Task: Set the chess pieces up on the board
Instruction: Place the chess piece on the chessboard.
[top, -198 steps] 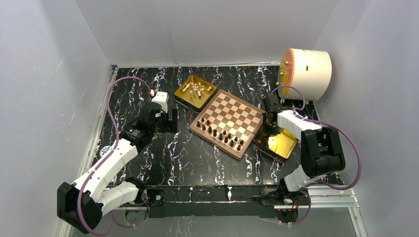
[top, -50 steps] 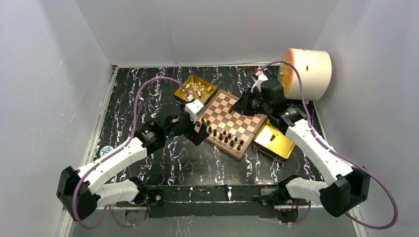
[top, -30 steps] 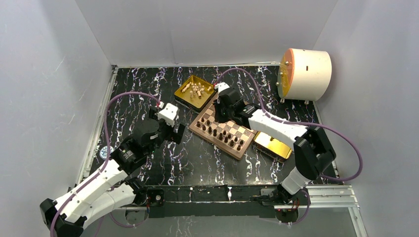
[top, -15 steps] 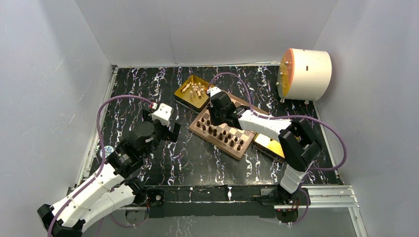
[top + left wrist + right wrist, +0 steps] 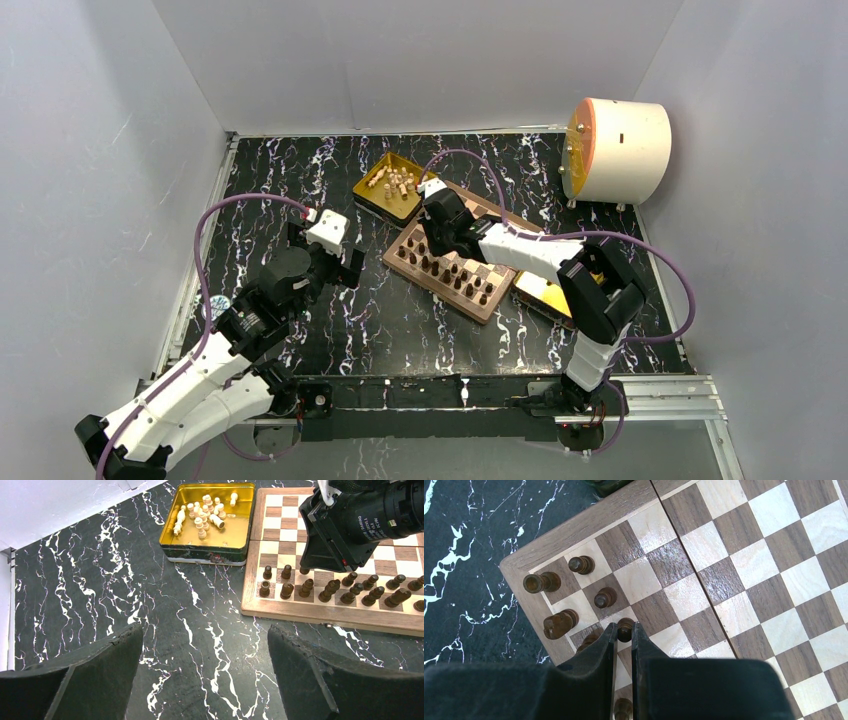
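The board [image 5: 436,288] lies mid-table, turned at an angle. Dark brown chess pieces [image 5: 330,587] stand in two rows along its near edge. My right gripper [image 5: 623,625] reaches over the board's left end, shut on a dark pawn [image 5: 625,629] that stands over a light square in the second row; in the top view the right gripper [image 5: 432,243] covers that spot. Several cream chess pieces [image 5: 200,522] lie loose in a gold tray [image 5: 205,555] behind the board. My left gripper [image 5: 205,630] hangs open over bare table left of the board, nothing between its fingers.
A second gold tray [image 5: 545,295] sits against the board's right side, partly under the right arm. A white cylinder with an orange face [image 5: 615,150] stands at the back right. Grey walls close in the black marbled table [image 5: 400,330].
The right gripper has slid left along the board to its left end, still shut. The left arm has drawn back a little toward its base, staying open.
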